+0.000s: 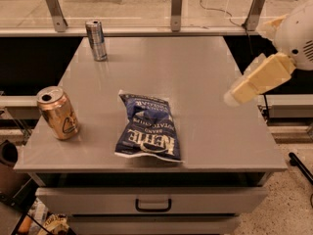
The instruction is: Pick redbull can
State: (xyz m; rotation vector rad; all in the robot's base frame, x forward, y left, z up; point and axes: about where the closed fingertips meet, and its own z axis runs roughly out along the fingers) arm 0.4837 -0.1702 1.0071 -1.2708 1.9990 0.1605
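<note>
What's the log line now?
tool: above table right side | redbull can: upright, far-left corner, not held | stage: pre-grasp

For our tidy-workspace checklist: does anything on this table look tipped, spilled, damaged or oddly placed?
Nothing spilled or tipped. The redbull can and gold can stand upright, the gold can close to the left edge of the table. The chip bag lies flat, crumpled. The gripper hangs over the right side.

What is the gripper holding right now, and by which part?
Nothing. The gripper hangs over the table's right side, far from the redbull can at the far left.
</note>
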